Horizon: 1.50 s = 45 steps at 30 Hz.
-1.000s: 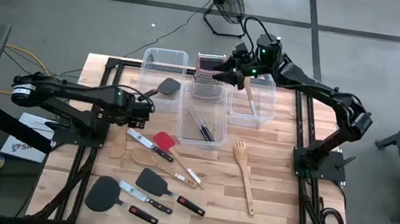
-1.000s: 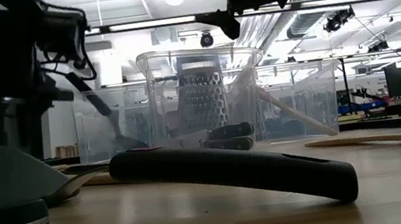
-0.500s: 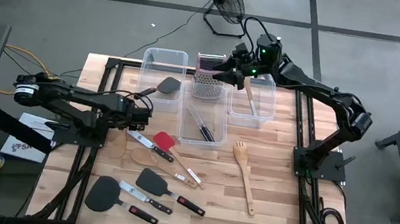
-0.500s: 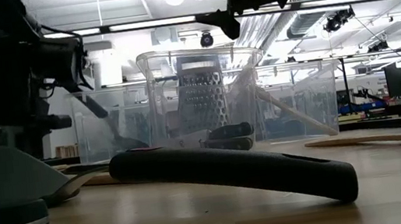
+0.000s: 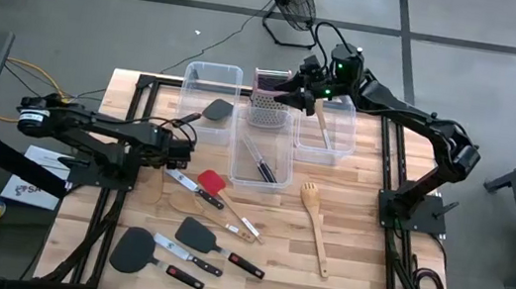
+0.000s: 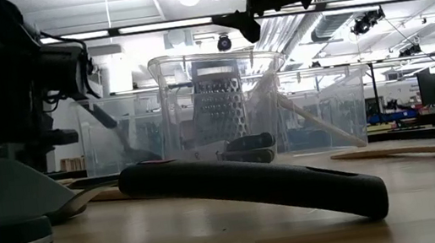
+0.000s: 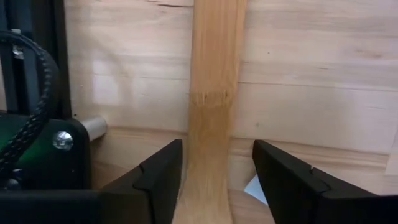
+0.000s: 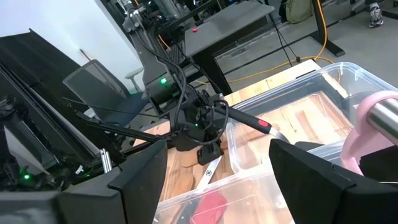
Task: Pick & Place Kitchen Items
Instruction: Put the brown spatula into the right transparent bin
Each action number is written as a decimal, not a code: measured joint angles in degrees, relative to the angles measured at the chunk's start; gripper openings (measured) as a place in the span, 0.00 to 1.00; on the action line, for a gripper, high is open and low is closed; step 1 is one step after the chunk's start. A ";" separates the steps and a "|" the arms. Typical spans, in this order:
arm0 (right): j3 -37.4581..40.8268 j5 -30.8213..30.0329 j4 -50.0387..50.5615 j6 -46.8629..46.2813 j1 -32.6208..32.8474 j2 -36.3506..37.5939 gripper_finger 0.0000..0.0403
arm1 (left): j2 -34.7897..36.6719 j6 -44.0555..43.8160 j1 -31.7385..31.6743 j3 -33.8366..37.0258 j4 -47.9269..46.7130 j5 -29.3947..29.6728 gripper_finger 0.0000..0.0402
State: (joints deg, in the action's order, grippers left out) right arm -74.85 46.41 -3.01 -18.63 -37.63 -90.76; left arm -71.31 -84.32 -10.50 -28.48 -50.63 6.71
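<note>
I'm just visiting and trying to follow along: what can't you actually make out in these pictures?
- Left gripper: its open jaws straddle a pale wooden handle, but the picture's edges cut off both ends, so spoon or fork is unclear.
- In the high view, the left arm covers that utensil's end.
- Right gripper: above the steel grater; from overhead, its height is unclear.
- Middle bin: dark handles inside, too small to identify.

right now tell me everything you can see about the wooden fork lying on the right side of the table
The wooden fork is pale, bare wood in one piece: a broad, pronged head and a long, slim handle. It lies flat on the plank table, alone, head toward the clear bins and handle slanting toward the near edge. Nothing touches it but the table; neither gripper is near.
</note>
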 joint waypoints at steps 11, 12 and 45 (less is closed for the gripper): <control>0.00 0.00 0.02 0.00 0.01 0.00 0.68 | -0.04 0.02 0.00 0.58 1.10 -1.27 0.24; 0.00 0.00 0.02 0.00 0.02 0.00 0.68 | -0.05 0.03 0.00 0.58 1.11 -1.31 0.23; -0.09 0.05 -0.24 -1.08 0.87 1.26 0.68 | 2.64 4.22 0.06 0.80 -1.30 -5.69 0.20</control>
State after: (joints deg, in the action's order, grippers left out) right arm -74.94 46.47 -3.25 -19.71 -36.75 -89.50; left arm -68.66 -80.10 -10.44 -27.68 -51.93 1.02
